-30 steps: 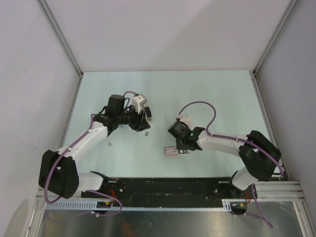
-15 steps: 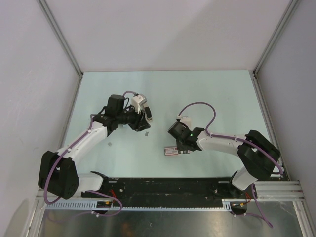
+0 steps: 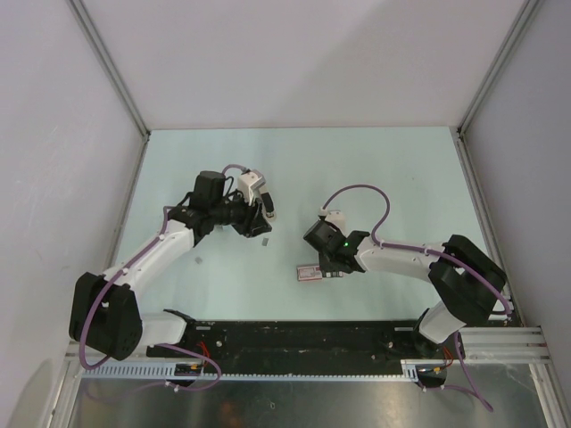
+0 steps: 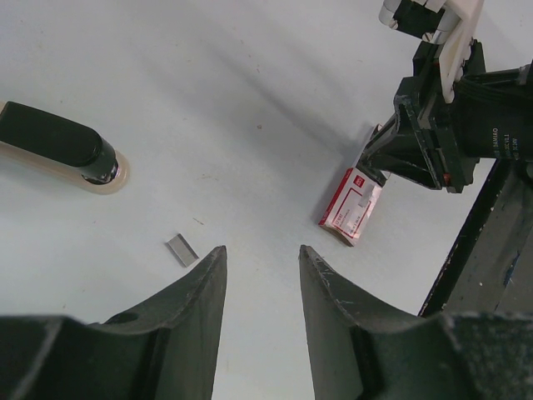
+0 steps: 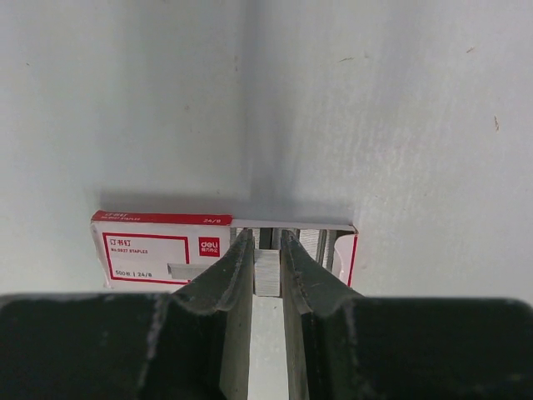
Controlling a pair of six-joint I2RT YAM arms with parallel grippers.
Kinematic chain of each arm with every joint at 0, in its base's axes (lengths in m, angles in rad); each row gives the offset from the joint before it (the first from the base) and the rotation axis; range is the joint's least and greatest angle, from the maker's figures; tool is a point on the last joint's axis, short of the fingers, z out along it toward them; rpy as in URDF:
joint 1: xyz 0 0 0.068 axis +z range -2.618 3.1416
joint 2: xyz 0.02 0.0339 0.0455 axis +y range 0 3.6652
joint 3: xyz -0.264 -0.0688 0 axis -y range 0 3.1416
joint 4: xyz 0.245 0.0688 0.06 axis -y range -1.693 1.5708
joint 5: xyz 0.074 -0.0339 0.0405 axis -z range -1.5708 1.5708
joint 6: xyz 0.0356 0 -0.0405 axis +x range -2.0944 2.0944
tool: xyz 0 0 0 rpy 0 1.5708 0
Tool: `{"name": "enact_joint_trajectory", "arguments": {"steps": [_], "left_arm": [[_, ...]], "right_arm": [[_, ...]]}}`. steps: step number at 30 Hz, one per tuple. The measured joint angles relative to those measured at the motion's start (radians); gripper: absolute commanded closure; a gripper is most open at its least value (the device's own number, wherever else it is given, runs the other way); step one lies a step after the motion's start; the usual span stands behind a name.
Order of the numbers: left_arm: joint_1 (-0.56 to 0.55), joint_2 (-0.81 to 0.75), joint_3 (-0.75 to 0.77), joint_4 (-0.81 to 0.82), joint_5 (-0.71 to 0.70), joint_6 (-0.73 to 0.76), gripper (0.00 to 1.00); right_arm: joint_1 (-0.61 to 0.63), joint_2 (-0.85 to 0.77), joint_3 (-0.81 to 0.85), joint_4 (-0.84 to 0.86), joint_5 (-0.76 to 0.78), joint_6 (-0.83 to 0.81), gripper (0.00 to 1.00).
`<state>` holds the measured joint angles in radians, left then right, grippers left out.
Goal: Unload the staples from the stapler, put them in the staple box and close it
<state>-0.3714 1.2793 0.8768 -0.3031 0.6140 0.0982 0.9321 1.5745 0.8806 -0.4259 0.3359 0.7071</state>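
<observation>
Right wrist: right gripper point(image 5: 265, 238) clamps flat grey staples point(image 5: 266, 279); left gripper point(image 4: 262, 250) stands apart.

One red-and-white box point(image 4: 352, 204), open at one end; one stapler point(image 4: 58, 146), well left of the box; three loose staple strips counted: one strip point(image 4: 181, 249) on the table point(image 4: 250, 100) between stapler and box, one strip farther left on the table, one strip point(image 5: 266, 271) at the box's open end, pinched by the right gripper point(image 5: 266, 236); further staples point(image 5: 312, 242) inside the box, too packed to count; two grippers in all, the left gripper point(image 4: 262, 250) left of the box.
</observation>
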Motion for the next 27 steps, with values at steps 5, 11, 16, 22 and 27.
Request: {"name": "enact_joint_trajectory", "arguments": {"steps": [5,11,16,22,27], "left_arm": [[0.000,0.000,0.000,0.000,0.000,0.000,0.55],[0.000,0.000,0.000,0.000,0.001,0.000,0.55],[0.000,0.000,0.000,0.000,0.002,0.000,0.55],[0.000,0.000,0.000,0.000,0.003,0.000,0.55],[0.000,0.000,0.000,0.000,0.010,0.000,0.55]], "right_arm": [[0.000,0.000,0.000,0.006,0.000,0.000,0.81],[0.000,0.001,0.000,0.011,0.000,0.000,0.81],[0.000,0.004,0.000,0.013,0.000,-0.001,0.81],[-0.009,-0.008,0.000,0.012,0.000,-0.006,0.81],[-0.023,-0.027,0.000,0.013,0.000,-0.018,0.81]]}}
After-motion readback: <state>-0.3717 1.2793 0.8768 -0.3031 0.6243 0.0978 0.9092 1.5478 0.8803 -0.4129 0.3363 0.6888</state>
